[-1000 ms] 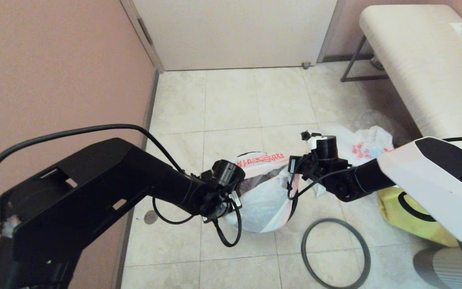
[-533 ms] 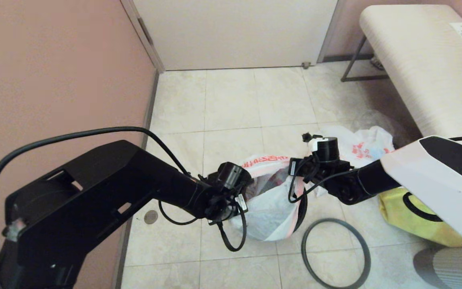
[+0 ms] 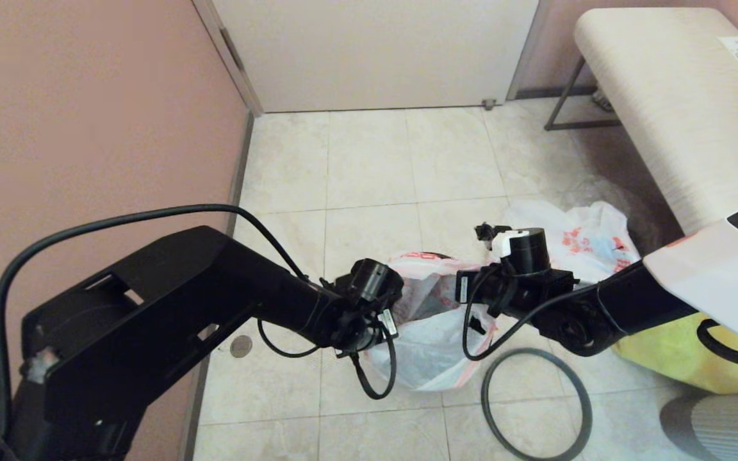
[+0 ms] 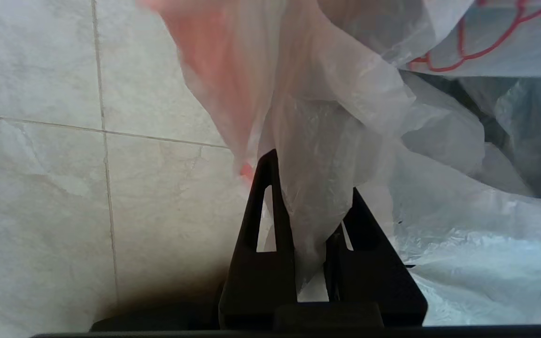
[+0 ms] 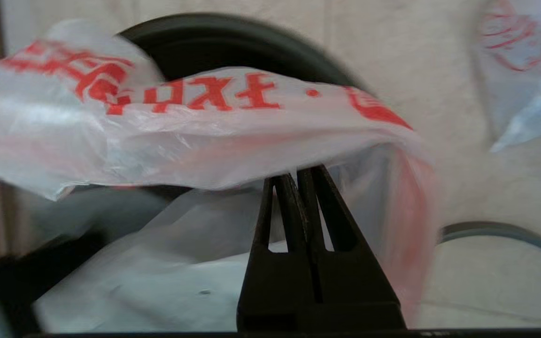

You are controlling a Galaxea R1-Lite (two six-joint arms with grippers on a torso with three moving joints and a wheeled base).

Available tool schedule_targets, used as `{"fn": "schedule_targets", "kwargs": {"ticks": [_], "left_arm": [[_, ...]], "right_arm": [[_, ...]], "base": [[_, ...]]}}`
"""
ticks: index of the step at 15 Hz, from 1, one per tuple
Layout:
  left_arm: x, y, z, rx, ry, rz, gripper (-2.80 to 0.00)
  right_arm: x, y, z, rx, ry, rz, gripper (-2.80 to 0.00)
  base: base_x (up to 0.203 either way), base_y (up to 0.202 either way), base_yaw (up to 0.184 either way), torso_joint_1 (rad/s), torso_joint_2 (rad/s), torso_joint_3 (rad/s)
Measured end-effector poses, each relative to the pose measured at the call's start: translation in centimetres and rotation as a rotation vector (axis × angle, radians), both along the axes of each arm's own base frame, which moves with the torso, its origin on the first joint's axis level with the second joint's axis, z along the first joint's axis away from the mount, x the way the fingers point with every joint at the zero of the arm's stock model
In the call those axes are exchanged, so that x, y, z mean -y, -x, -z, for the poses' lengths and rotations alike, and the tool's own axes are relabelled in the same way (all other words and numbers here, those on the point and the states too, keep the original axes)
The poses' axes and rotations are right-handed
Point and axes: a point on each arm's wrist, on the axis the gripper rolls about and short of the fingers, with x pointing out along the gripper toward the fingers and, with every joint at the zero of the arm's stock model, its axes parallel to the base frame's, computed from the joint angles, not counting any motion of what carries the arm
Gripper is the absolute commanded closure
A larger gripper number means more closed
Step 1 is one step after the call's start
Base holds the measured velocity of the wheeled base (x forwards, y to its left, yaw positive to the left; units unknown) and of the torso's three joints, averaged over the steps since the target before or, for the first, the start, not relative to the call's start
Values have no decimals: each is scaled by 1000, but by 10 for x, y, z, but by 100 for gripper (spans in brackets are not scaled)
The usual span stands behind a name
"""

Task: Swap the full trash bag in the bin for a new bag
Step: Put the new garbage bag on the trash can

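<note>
You've got both grippers, left gripper [image 4: 308, 188] and right gripper [image 5: 297, 180], pinched on the white bag [image 3: 430, 346] over the floor tiles, which hides most of the bin [image 5: 233, 47].

Both arms [image 3: 279, 301] reach inward, left and right jaws clamped tight.

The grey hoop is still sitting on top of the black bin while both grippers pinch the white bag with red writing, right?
Not quite. The grey hoop lies flat on the floor tiles beside the bin, as the head view shows. The rest holds: the left gripper and the right gripper each pinch the white bag with red writing.
</note>
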Motion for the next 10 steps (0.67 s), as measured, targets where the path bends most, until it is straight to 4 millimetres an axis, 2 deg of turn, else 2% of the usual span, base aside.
{"fn": "schedule_targets", "kwargs": {"ticks": [6, 10], "left_arm": [[3, 3, 0, -16, 12, 41, 0], [2, 2, 0, -15, 7, 48, 0]], "right_arm": [[-16, -9, -19, 75, -25, -33, 0], [-14, -7, -16, 59, -14, -60, 0]], "base": [[0, 0, 0, 0, 0, 0], [0, 0, 0, 0, 0, 0]]}}
